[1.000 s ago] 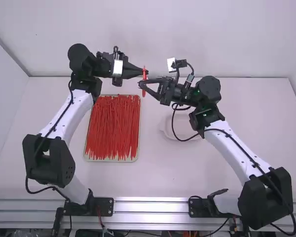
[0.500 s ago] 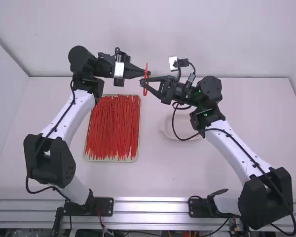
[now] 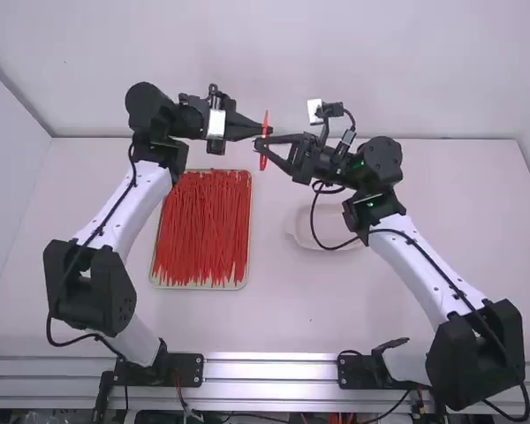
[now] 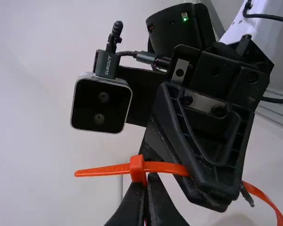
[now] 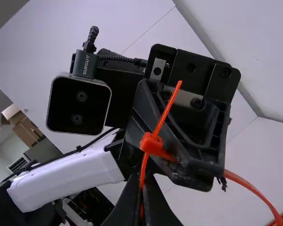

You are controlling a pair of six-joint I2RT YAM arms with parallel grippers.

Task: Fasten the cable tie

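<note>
This is a robotics lab bench: a white table (image 3: 477, 221) boxed in by plain white walls (image 3: 380, 53), with an aluminium rail (image 3: 265, 364) along the front where the left arm (image 3: 124, 208) and right arm (image 3: 424, 274) are bolted.

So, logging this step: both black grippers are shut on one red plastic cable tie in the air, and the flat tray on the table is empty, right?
Not empty: the high view shows the flat tray filled with loose red cable ties. The rest holds: the left gripper and right gripper are both shut on one red plastic cable tie in the air.
</note>
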